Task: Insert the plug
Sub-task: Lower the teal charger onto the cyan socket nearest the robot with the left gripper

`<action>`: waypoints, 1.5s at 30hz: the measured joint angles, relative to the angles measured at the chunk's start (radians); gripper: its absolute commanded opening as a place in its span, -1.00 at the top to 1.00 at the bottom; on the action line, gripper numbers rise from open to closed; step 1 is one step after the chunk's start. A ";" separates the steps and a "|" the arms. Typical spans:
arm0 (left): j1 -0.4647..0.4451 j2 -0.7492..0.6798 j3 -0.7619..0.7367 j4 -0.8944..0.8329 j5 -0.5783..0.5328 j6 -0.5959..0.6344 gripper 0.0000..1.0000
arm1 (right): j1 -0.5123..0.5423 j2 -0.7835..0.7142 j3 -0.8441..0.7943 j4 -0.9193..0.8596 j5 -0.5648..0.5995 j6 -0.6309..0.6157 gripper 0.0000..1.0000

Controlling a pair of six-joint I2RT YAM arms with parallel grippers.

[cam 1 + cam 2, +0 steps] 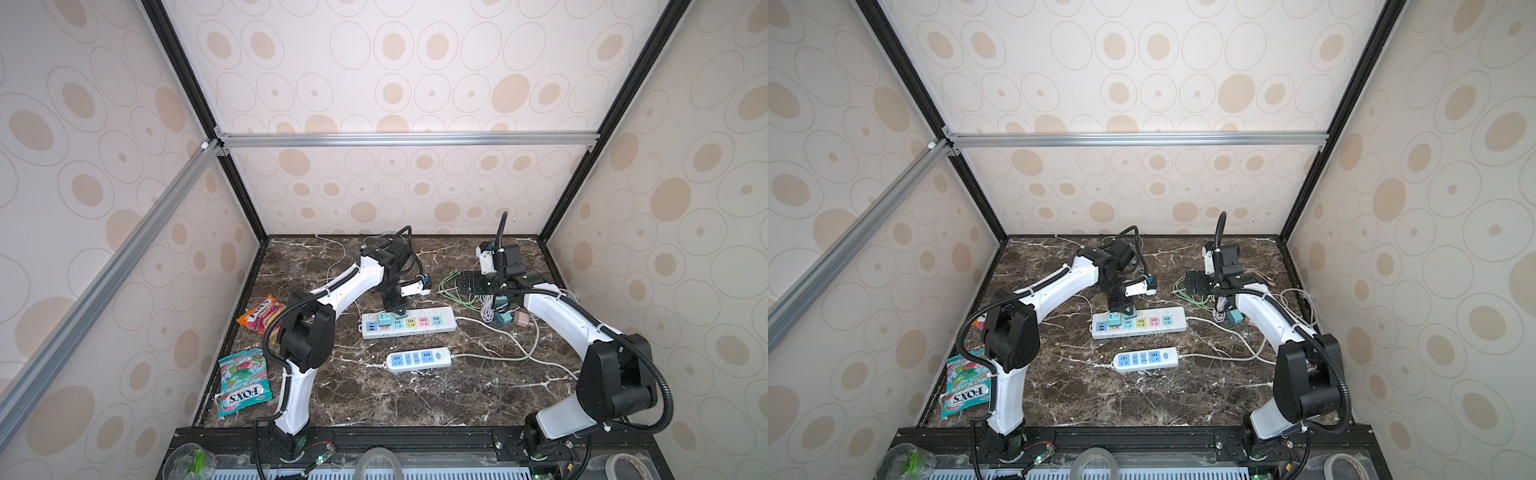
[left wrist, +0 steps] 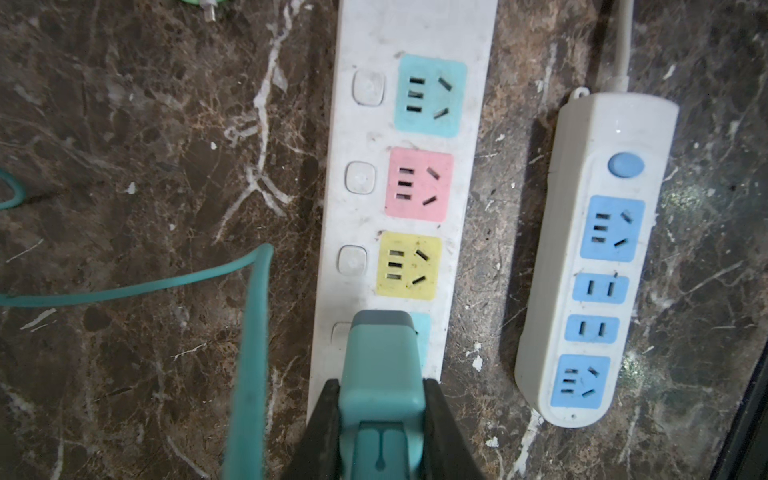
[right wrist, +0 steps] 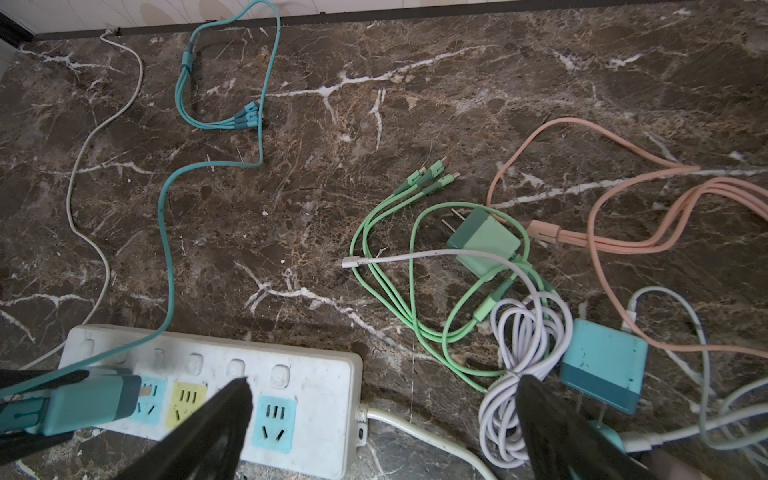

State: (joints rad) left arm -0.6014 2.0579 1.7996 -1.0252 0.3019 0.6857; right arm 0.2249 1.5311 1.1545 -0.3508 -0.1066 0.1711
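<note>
- The teal plug (image 2: 382, 357) is gripped by the left fingers (image 2: 322, 428), which are closed tight on its two sides.
- The plug is held at the long white power strip (image 2: 415, 29), with its grey front end over the light-blue socket just beside the yellow socket (image 2: 409, 266). Whether the prongs are in the slots cannot be told.
- The pink socket (image 2: 417, 185) and the teal socket (image 2: 430, 95) farther along the strip are left uncovered.
- A teal cable (image 2: 253, 332) is seen beside the plug, trailing off across the dark marbled tabletop (image 1: 415, 399).
- A shorter power strip (image 2: 557, 249) with blue sockets is laid alongside the long one, near it but not touching.
- The right fingers (image 3: 220, 424) are spread wide and nothing is held between them. They are poised above the tabletop, between the cord end of the long strip and a heap of chargers and cables.
- In that heap a green charger (image 3: 484, 245) with its green cable, a blue charger (image 3: 602, 365), a coiled white cable (image 3: 519, 332) and a pink cable (image 3: 602, 208) can be made out.
- Two candy bags (image 1: 243, 382) (image 1: 262, 318) are seen in a top view at the left edge of the tabletop, beside the left arm.
</note>
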 measured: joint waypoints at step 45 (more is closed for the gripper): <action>-0.061 0.050 -0.020 0.008 -0.156 0.021 0.93 | 0.000 0.000 -0.001 0.000 0.025 0.007 -1.00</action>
State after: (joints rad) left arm -0.6624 2.1082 1.7798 -1.0168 0.1455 0.7063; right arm 0.2249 1.5311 1.1534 -0.3511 -0.0818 0.1783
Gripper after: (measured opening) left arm 0.256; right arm 0.992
